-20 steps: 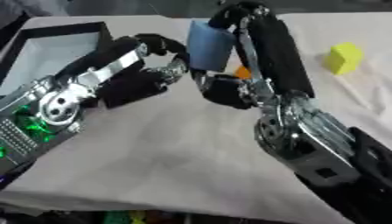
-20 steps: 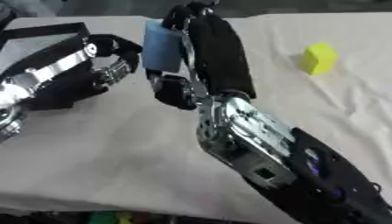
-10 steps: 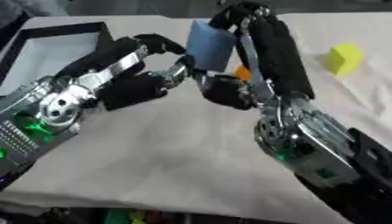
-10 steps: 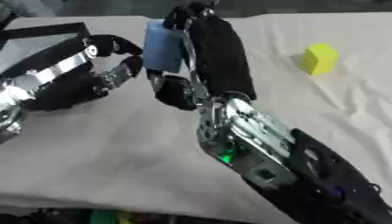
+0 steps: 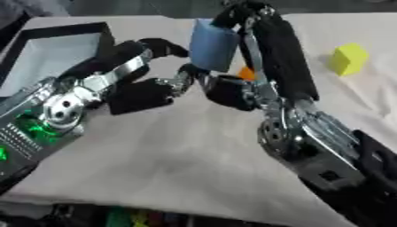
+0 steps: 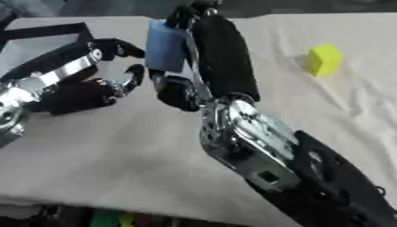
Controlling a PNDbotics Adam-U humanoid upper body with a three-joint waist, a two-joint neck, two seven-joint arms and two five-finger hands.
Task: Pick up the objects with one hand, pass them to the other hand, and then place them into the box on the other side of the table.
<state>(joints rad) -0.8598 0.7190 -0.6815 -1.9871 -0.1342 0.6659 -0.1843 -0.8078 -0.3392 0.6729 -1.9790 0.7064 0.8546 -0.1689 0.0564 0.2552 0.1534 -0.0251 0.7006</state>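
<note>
Left eye view. Your right hand (image 5: 240, 84) holds the blue block (image 5: 213, 44) up above the table (image 5: 170, 150), fingers curled around its right side. The block stands roughly upright, long axis running top to bottom, tilted a little with its top toward the box (image 5: 54, 48). Your left hand (image 5: 139, 86) sits just left of the block, fingers and thumb spread in an open cup facing it; whether any fingertip touches the block cannot be told here. A small orange thing (image 5: 246, 73) shows just right of the block, mostly hidden behind the right hand. The yellow block (image 5: 348, 59) lies on the table well to the right of the blue block.

Right eye view. The blue block (image 6: 167, 44) again stands on end in the right hand (image 6: 182, 88). The left hand (image 6: 108, 82) is beside it on the left, fingers unclenched, upper fingers arched toward the block's upper left edge and thumb reaching below. The box's black rim (image 6: 46, 33) lies further left of the block.

Step in hand, as judged: the pass from right to left. Your next move calls for closing the left fingers on the block's free left face, releasing the right, then carrying the block left to the box
</note>
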